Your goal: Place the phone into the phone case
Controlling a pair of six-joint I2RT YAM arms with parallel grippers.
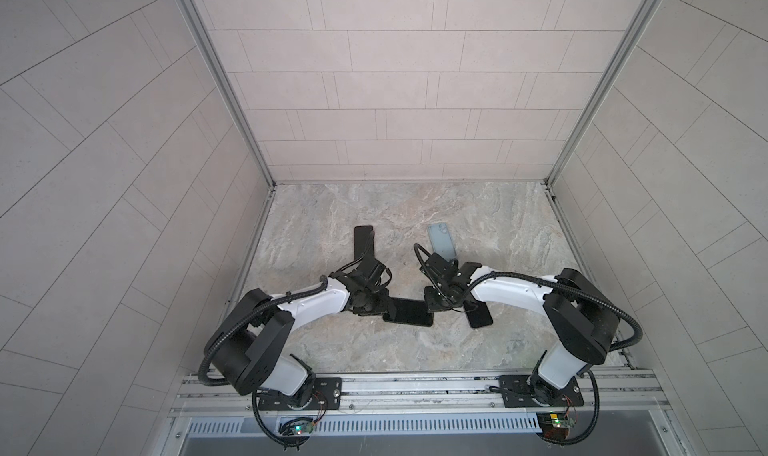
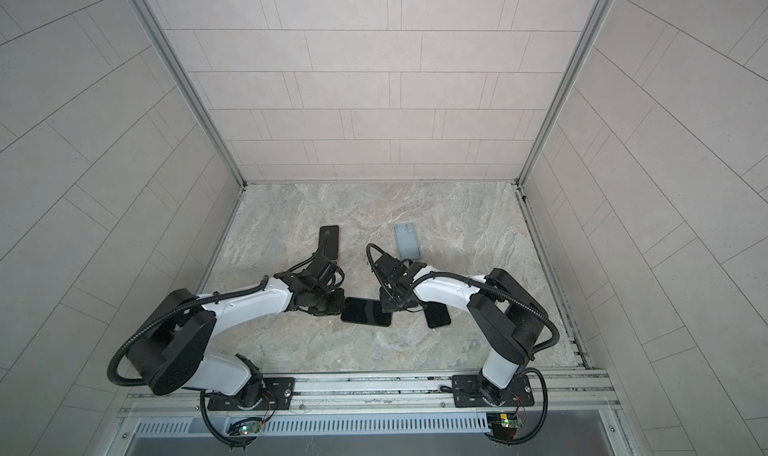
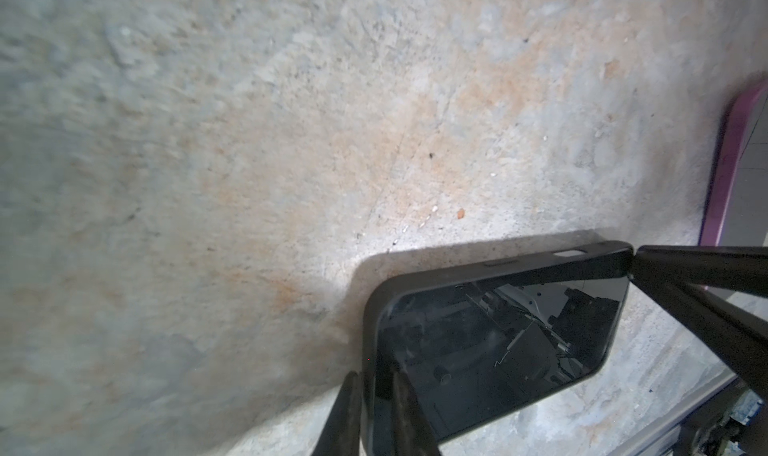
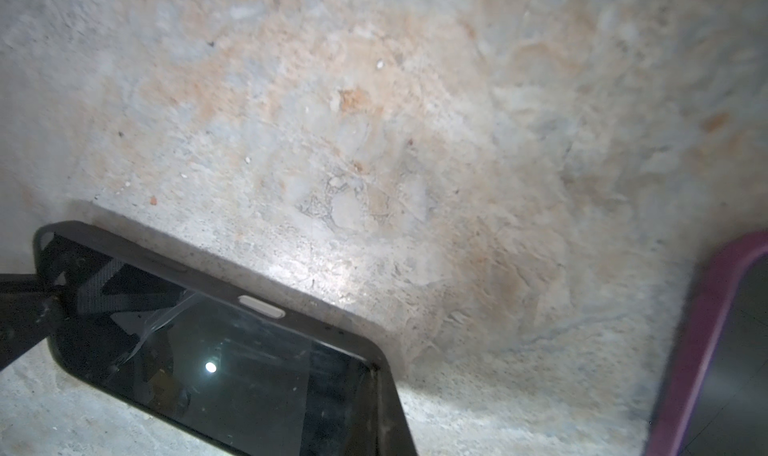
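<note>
We judge the job nearly done: the phone [image 1: 409,312] sits between our two claws, inside its black case [image 3: 498,269]. The left claw [image 3: 375,377] pinches the case's rim at one end. The right claw [image 3: 638,262], closed on nothing, touches the opposite corner, which probably needs pressing home. Only the wrist views show that pinch. Only the top views show a spare grey case [image 1: 440,242] beyond the right claw.

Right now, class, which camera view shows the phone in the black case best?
The left wrist view: the phone appears close, nearly whole, rim and screen clear. The right wrist view crops it; both top views show it small, without detail.
</note>
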